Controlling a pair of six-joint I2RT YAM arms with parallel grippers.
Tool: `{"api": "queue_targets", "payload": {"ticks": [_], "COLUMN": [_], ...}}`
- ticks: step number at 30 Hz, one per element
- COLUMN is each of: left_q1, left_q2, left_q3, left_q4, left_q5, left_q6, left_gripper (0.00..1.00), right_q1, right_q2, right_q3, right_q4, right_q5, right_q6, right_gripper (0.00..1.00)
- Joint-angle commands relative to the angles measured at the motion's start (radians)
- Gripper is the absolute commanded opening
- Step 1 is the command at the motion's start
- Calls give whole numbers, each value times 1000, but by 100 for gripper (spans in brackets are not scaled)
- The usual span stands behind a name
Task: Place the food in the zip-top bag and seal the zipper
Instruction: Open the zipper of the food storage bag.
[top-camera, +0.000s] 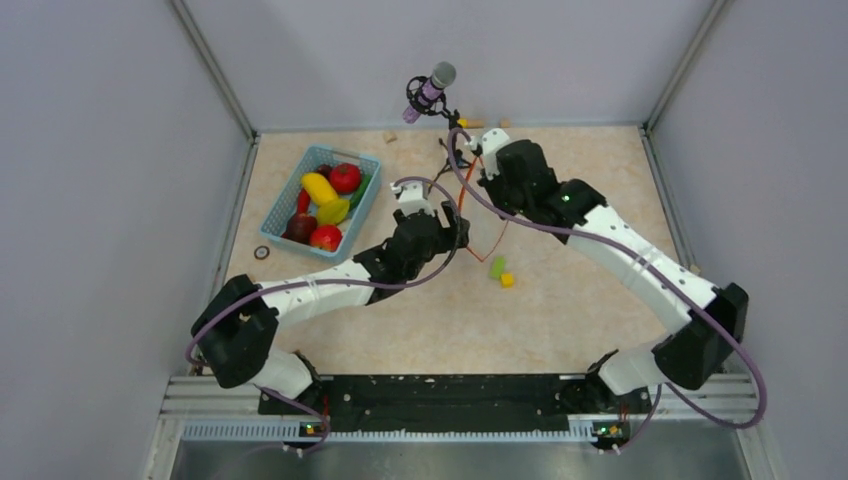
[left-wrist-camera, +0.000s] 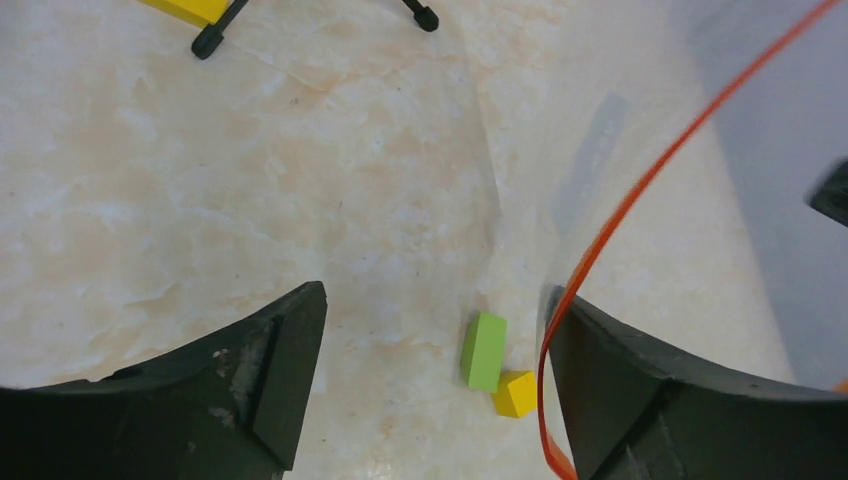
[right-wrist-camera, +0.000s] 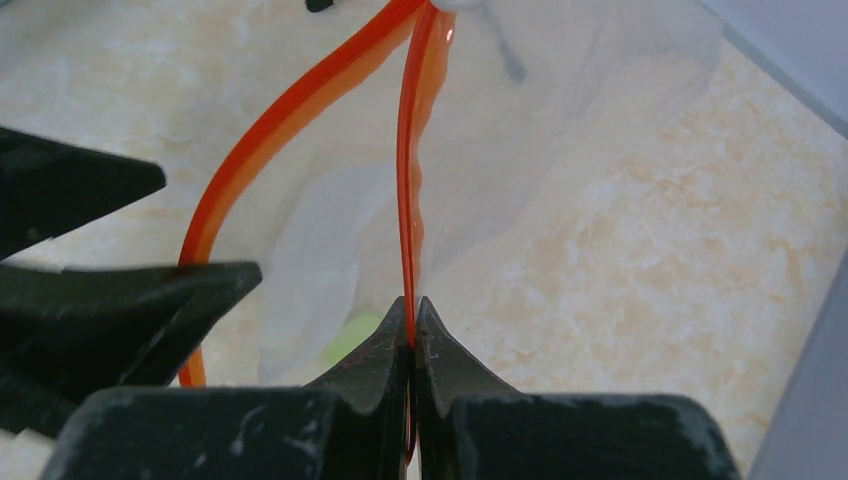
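Flanking beige, prob. marble-print tabletop (top-camera: 580, 300): grey walls (top-camera: 100, 200)

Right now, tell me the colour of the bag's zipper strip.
Orange-red; the zipper shows best in the right wrist view.

Blue basket (top-camera: 287, 188) far left; green block (left-wrist-camera: 484, 350) beside yellow block (left-wrist-camera: 516, 393); microphone (top-camera: 432, 88) at back.

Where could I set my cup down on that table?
Barest: the near table, between the small blocks and the arm bases. Also the back right corner. Crowded: the middle, where the left tool and right tool meet the bag, and around the basket.
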Motion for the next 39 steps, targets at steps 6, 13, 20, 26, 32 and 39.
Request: {"api": "queue_targets", "payload": {"ticks": [6, 13, 20, 26, 32, 39], "left_q1": [7, 144, 154, 155, 154, 156], "left_q2": [-96, -46, -45, -87, -39, -20], "left_q3": [-44, -61, -132, -198, -181, -109], "left_q4": [40, 23, 159, 219, 214, 30], "left_q5": [-105, 51, 202, 286, 296, 74], "left_q6": [41, -18, 32, 92, 106, 100], "left_gripper": [98, 99, 98, 98, 98, 97], "right_q1": [20, 26, 25, 25, 24, 26], "right_q2": [331, 272, 210, 264, 245, 110], "right_q3": [137, -82, -142, -76, -92, -157], "right_q4": [-35, 266, 352, 280, 283, 219], "right_q5": [127, -144, -200, -173, -320, -231], "right_q6": [91, 271, 380, 423, 397, 298], "right_gripper": [0, 0, 0, 0, 0, 0]}}
